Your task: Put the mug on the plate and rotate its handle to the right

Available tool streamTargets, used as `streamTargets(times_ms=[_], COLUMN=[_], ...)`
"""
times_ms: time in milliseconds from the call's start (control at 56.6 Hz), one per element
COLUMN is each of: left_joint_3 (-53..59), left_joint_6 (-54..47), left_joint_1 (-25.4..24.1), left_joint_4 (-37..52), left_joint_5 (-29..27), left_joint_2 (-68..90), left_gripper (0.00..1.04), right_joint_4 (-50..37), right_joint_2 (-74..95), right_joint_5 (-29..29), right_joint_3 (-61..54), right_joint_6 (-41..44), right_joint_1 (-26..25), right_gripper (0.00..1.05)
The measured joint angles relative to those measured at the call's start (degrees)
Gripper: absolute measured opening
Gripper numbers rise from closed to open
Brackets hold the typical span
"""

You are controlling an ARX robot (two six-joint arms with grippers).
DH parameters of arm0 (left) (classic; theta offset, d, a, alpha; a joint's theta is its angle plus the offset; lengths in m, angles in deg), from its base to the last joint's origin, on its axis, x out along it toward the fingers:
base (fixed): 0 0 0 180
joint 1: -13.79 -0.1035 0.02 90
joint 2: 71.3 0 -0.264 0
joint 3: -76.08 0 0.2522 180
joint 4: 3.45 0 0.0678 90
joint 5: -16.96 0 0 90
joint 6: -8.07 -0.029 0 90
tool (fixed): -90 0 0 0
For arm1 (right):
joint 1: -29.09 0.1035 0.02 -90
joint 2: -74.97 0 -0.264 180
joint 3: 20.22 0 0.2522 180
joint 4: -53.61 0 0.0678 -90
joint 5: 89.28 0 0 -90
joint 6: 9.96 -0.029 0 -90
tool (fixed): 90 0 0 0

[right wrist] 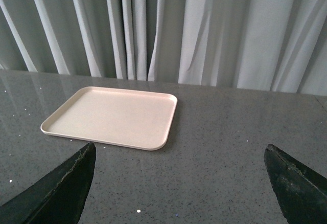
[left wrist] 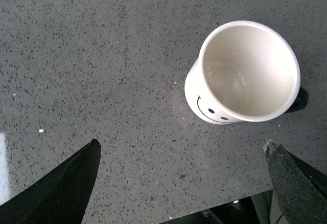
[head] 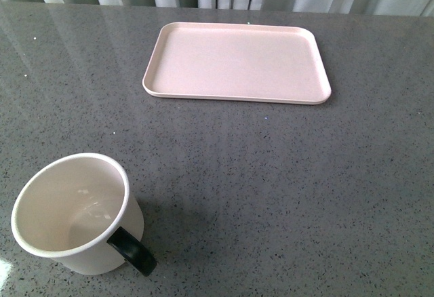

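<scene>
Mug (head: pixel 71 215) upright, near left of table (head: pixel 305 195); plate (head: pixel 237 63) far centre, well apart. Left gripper (left wrist: pixel 181 143) hovers above mug, jaws wide, empty; right gripper (right wrist: pixel 179 146) likewise spread. Risk: off-centre closing likely knocks handle (head: pixel 132 251), spinning or tipping mug.

grey speckled table (head: pixel 285 188), mug (head: pixel 74 215), plate (head: pixel 237 63)
</scene>
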Motion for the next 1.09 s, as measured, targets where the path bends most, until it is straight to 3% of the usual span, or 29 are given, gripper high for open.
streamTargets(times_ms=[636, 1095], left_joint_3=[-3.39, -7.06], left_joint_6=[1.68, 7.76], left_joint_1=[14.56, 17.62], left_joint_4=[11.91, 16.96], left_joint_5=[-6.84, -9.01], left_joint_2=[18.23, 28.13], left_gripper=[0.96, 0.96], right_joint_4=[0.00, 0.00], right_joint_2=[0.00, 0.00], right_joint_5=[0.00, 0.00], right_joint_3=[0.00, 0.00], right_joint_6=[-0.02, 0.00], right_joint_1=[0.00, 0.00], right_gripper=[0.96, 0.96])
